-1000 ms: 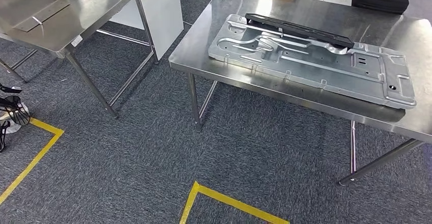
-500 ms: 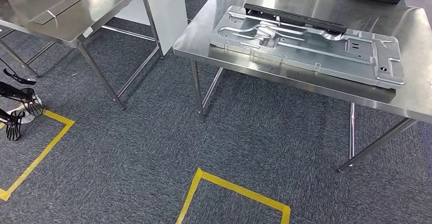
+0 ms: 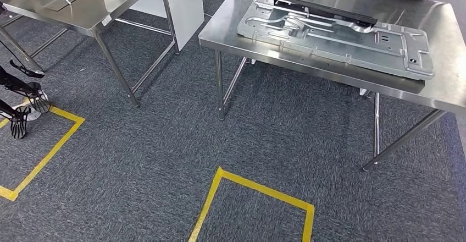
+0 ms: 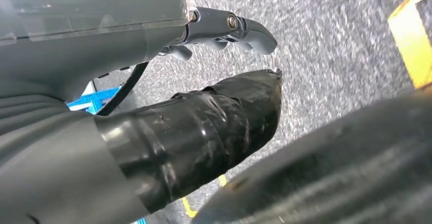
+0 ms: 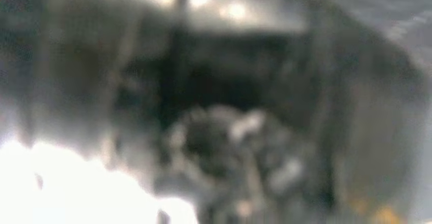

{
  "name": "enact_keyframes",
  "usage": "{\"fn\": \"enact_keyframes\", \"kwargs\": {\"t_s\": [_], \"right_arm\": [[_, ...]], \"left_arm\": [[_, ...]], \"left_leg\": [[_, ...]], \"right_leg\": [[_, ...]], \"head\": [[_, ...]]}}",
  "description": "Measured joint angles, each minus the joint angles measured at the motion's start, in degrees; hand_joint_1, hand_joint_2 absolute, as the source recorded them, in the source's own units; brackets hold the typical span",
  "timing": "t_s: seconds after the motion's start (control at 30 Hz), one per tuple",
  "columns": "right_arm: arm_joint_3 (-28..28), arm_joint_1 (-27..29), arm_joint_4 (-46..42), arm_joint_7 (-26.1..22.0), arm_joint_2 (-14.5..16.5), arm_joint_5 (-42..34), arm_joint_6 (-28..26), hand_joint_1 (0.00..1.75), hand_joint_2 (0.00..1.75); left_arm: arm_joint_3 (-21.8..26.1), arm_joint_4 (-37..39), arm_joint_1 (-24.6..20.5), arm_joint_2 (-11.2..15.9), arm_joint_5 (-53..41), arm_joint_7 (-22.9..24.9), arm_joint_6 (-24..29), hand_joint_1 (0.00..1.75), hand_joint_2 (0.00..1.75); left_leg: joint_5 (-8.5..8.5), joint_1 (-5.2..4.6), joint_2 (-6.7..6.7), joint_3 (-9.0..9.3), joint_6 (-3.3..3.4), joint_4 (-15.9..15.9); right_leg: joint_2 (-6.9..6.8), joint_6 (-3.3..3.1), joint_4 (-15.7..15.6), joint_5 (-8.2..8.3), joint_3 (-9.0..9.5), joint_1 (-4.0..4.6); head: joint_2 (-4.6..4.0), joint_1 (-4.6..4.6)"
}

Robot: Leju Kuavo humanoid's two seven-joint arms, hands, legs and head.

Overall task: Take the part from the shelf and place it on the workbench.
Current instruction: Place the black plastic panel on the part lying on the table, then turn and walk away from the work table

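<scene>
- Left hand [image 4: 204,46]: hangs over the carpet, fingers spread, holding nothing.
- Right hand: its wrist view is blurred, can't tell.
- Part [image 3: 335,36]: flat on the desk [image 3: 242,33] at 1 o'clock, black bar [image 3: 324,9] along its far edge.
- Risk: part's near edge sits close to the desk rim, so a bump could slide it off.
- No readable labels or writing.

Grey carpet floor [image 3: 165,159], yellow tape lines [image 3: 258,190]; two steel tables [image 3: 231,30], white panel [image 3: 184,3]

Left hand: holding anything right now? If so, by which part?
Nothing held: the left hand hangs over the carpet with nothing between its fingers. The right wrist view is too blurred to judge the right hand.
</scene>
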Motion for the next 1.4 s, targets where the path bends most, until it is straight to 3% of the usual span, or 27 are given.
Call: {"fn": "enact_keyframes", "kwargs": {"t_s": [0.03, 0.1, 0.13, 0.2, 0.23, 0.27, 0.33, 0.37, 0.4, 0.47, 0.53, 0.6, 0.67, 0.73, 0.8, 0.87, 0.9, 0.93, 0.97, 1.0, 1.07, 1.1, 1.13, 1.23, 1.3, 1.37, 1.4], "right_arm": [[0.04, -0.03, -0.05, -0.25, -0.03, 0.09, 0.08, 0.0, 0.0], [0.08, -0.06, -0.16, -0.35, -0.07, 0.1, 0.25, 0.0, 0.0], [0.08, -0.08, -0.19, -0.13, -0.09, 0.03, 0.31, 0.0, 0.0], [0.07, -0.05, -0.15, 0.8, -0.02, -0.36, 0.29, 0.0, 0.0], [0.07, -0.04, -0.12, 1.36, 0.03, -0.61, 0.22, 0.0, 0.0], [0.05, -0.03, -0.09, 1.91, 0.09, -0.81, 0.13, 0.0, 0.0], [0.04, -0.04, -0.07, 2.64, 0.13, -1.03, -0.01, 0.0, 0.0], [0.03, 0.0, -0.07, 2.81, 0.14, -1.07, -0.03, 0.0, 0.0], [0.03, 0.04, -0.07, 2.89, 0.14, -1.11, -0.02, 0.0, 0.0], [0.03, 0.1, -0.07, 2.89, 0.15, -1.15, 0.0, 0.0, 0.0], [0.03, 0.02, -0.07, 2.89, 0.15, -1.21, 0.0, 0.0, 0.0], [0.02, -0.06, -0.08, 2.89, 0.17, -1.29, 0.0, 0.0, 0.0], [0.0, -0.06, -0.08, 2.87, 0.2, -1.32, 0.02, 0.0, 0.0], [-0.02, 0.0, -0.01, 2.74, 0.2, -1.32, 0.2, 0.0, 0.0], [-0.03, 0.06, 0.04, 2.27, 0.21, -1.32, 0.62, 0.0, 0.0], [-0.03, 0.08, 0.04, 1.58, 0.22, -1.31, 1.05, 0.0, 0.0], [-0.03, 0.09, 0.04, 1.24, 0.21, -1.3, 1.17, 0.0, 0.0], [-0.03, 0.08, 0.04, 0.97, 0.21, -1.28, 1.24, 0.0, 0.0], [-0.03, 0.06, 0.04, 0.79, 0.21, -1.28, 1.26, 0.0, 0.0], [-0.04, 0.02, 0.04, 0.67, 0.2, -1.27, 1.27, 0.0, 0.0], [-0.05, -0.12, 0.03, 0.72, 0.19, -1.3, 1.28, 0.0, 0.0], [-0.05, -0.16, 0.03, 0.84, 0.17, -1.37, 1.3, 0.0, 0.0], [-0.06, -0.18, 0.03, 1.03, 0.17, -1.47, 1.33, 0.0, 0.0], [-0.09, -0.21, 0.05, 2.02, 0.32, -1.8, 1.63, 0.0, 0.0], [-0.11, -0.18, 0.07, 2.63, 0.43, -1.92, 1.96, 0.0, 0.0], [-0.12, -0.05, 0.07, 2.9, 0.45, -1.98, 2.19, 0.0, 0.0], [-0.12, 0.03, 0.07, 2.93, 0.48, -1.99, 2.27, 0.0, 0.0]], "left_arm": [[-0.09, -0.13, -0.02, -0.1, 0.0, -0.12, 0.08, 0.0, 0.0], [-0.26, -0.31, -0.06, -0.28, 0.04, -0.13, 0.14, 0.0, 0.0], [-0.31, -0.35, -0.05, -0.33, 0.14, 0.05, 0.13, 0.0, 0.0], [-0.33, -0.35, -0.01, -0.27, 0.51, 0.7, 0.12, 0.0, 0.0], [-0.33, -0.35, 0.01, -0.21, 0.79, 1.12, 0.09, 0.0, 0.0], [-0.32, -0.35, 0.05, -0.16, 1.01, 1.54, 0.04, 0.0, 0.0], [-0.31, -0.33, 0.12, -0.13, 1.32, 2.22, -0.1, 0.0, 0.0], [-0.31, -0.33, 0.17, -0.13, 1.45, 2.48, -0.19, 0.0, 0.0], [-0.31, -0.33, 0.21, -0.12, 1.6, 2.66, -0.28, 0.0, 0.0], [-0.31, -0.33, 0.24, -0.07, 1.83, 2.85, -0.45, 0.0, 0.0], [-0.31, -0.33, 0.14, -0.01, 1.87, 2.89, -0.54, 0.0, 0.0], [-0.31, -0.35, 0.04, 0.05, 1.87, 2.89, -0.59, 0.0, 0.0], [-0.3, -0.35, -0.02, 0.1, 1.89, 2.89, -0.63, 0.0, 0.0], [-0.29, -0.35, -0.04, 0.08, 1.9, 2.87, -0.69, 0.0, 0.0], [-0.29, -0.35, 0.01, 0.08, 1.9, 2.78, -0.75, 0.0, 0.0], [-0.29, -0.35, 0.11, 0.1, 1.89, 2.48, -0.75, 0.0, 0.0], [-0.29, -0.35, 0.15, 0.09, 1.89, 2.26, -0.74, 0.0, 0.0], [-0.29, -0.35, 0.15, 0.08, 1.88, 2.01, -0.71, 0.0, 0.0], [-0.29, -0.35, 0.13, 0.08, 1.87, 1.8, -0.68, 0.0, 0.0], [-0.29, -0.35, 0.11, 0.07, 1.87, 1.63, -0.64, 0.0, 0.0], [-0.29, -0.37, 0.08, -0.01, 1.89, 1.46, -0.55, 0.0, 0.0], [-0.29, -0.38, 0.09, -0.06, 1.89, 1.43, -0.5, 0.0, 0.0], [-0.29, -0.39, 0.09, -0.1, 1.9, 1.43, -0.46, 0.0, 0.0], [-0.29, -0.39, 0.02, -0.08, 1.96, 1.2, -0.44, 0.0, 0.0], [-0.29, -0.41, 0.09, -0.04, 2.03, 0.51, -0.76, 0.0, 0.0], [-0.29, -0.42, 0.2, -0.04, 2.0, 0.01, -1.31, 0.0, 0.0], [-0.29, -0.42, 0.23, -0.04, 1.96, -0.05, -1.59, 0.0, 0.0]], "left_leg": [[0.4, -0.16, -0.02, -0.94, -0.12, 0.57], [1.28, -0.3, 0.01, -2.1, -0.51, 1.33], [1.81, -0.28, 0.08, -2.39, -0.82, 1.39], [2.52, -0.2, 0.05, -2.78, -1.54, 1.36], [1.57, -0.13, -0.08, -3.07, -1.95, 1.84], [-0.53, 0.0, -0.24, -3.56, -2.36, 3.25], [-6.64, 0.58, -0.4, -4.92, -3.09, 8.85], [-8.81, 0.87, -0.4, -5.5, -3.41, 12.36], [-9.5, 1.12, -0.4, -5.68, -3.69, 15.26], [-6.98, 1.63, -0.39, -3.79, -4.23, 16.62], [-4.64, 2.11, -0.44, 1.81, -4.73, 10.64], [-6.11, 2.06, -0.72, 7.39, -4.53, 2.52], [-7.32, 1.58, -0.91, 8.85, -3.59, -0.83], [-6.43, 1.52, -0.65, 7.9, -2.3, -0.95], [-5.17, 1.52, -0.28, 6.6, -1.01, -1.13], [-3.88, 1.15, -0.08, 4.92, -0.36, -1.02], [-3.24, 0.94, -0.03, 4.02, -0.23, -0.89], [-2.61, 0.71, -0.01, 3.09, -0.17, -0.72], [-2.04, 0.53, -0.01, 2.2, -0.16, -0.5], [-1.51, 0.37, -0.04, 1.29, -0.19, -0.25], [-0.64, 0.1, -0.08, -0.05, -0.4, 0.26], [-0.18, -0.01, -0.07, -0.48, -0.6, 0.45], [0.28, -0.09, -0.03, -0.79, -0.81, 0.54], [0.84, -0.14, 0.1, -1.62, -1.64, 0.81], [-2.51, 0.03, -0.14, -2.78, -2.4, 3.76], [-7.6, 0.36, -0.29, -4.72, -2.99, 10.34], [-9.05, 0.5, -0.29, -5.51, -3.18, 13.66]], "right_leg": [[-0.02, -0.5, -4.26, 0.62, 3.27, 0.32], [-0.08, -1.24, -11.85, -0.54, 8.06, 0.8], [-0.11, -1.45, -13.76, -1.17, 8.83, 0.97], [-0.23, -1.85, -14.77, -0.45, 8.26, 0.8], [-0.34, -2.15, -14.96, 0.27, 7.76, 0.6], [-0.48, -2.44, -15.16, 1.05, 7.12, 0.36], [-0.65, -2.75, -15.03, 2.42, 5.4, 0.21], [-0.72, -2.74, -14.84, 3.08, 4.41, 0.16], [-0.75, -2.59, -14.56, 3.71, 3.35, 0.1], [-0.83, -2.09, -13.74, 4.84, 1.08, -0.19], [-0.8, -1.38, -12.57, 5.62, -0.79, -0.47], [-0.74, -0.54, -11.51, 6.32, -1.93, -0.56], [-0.76, 0.33, -11.33, 7.27, -2.45, -0.6], [-0.65, 1.04, -11.03, 6.94, -2.89, -0.84], [-0.41, 1.35, -7.49, 2.52, -4.19, -1.01], [-0.28, 1.39, -0.52, -3.17, -5.87, -0.88], [-0.23, 1.35, 2.52, -4.33, -6.21, -0.76], [-0.18, 1.2, 4.26, -4.07, -5.87, -0.62], [-0.13, 0.93, 4.17, -2.61, -4.67, -0.44], [-0.07, 0.48, 1.95, -0.78, -2.31, -0.19], [0.06, -0.62, -6.13, 0.84, 3.98, 0.49], [0.09, -1.07, -10.32, 0.43, 6.75, 0.76], [0.11, -1.35, -13.08, -0.21, 8.31, 1.0], [0.15, -2.07, -15.36, -0.16, 8.21, 0.83], [0.23, -2.87, -15.54, 0.77, 7.3, 0.5], [0.51, -3.24, -15.27, 1.6, 6.13, 0.51], [0.72, -3.21, -15.02, 1.98, 5.44, 0.51]], "head": [[0.0, 0.0], [0.0, -0.01], [0.0, -0.01], [0.0, 0.02], [0.0, 0.03], [0.0, 0.03], [0.0, 0.02], [0.0, 0.02], [0.0, 0.02], [0.0, 0.02], [0.0, 0.01], [0.0, 0.01], [0.0, 0.02], [0.0, 0.03], [0.0, 0.04], [0.0, 0.04], [0.0, 0.04], [0.0, 0.04], [0.0, 0.04], [0.0, 0.04], [0.0, 0.04], [0.0, 0.04], [0.0, 0.03], [0.0, 0.03], [0.0, 0.03], [0.0, 0.03], [0.0, 0.03]]}}
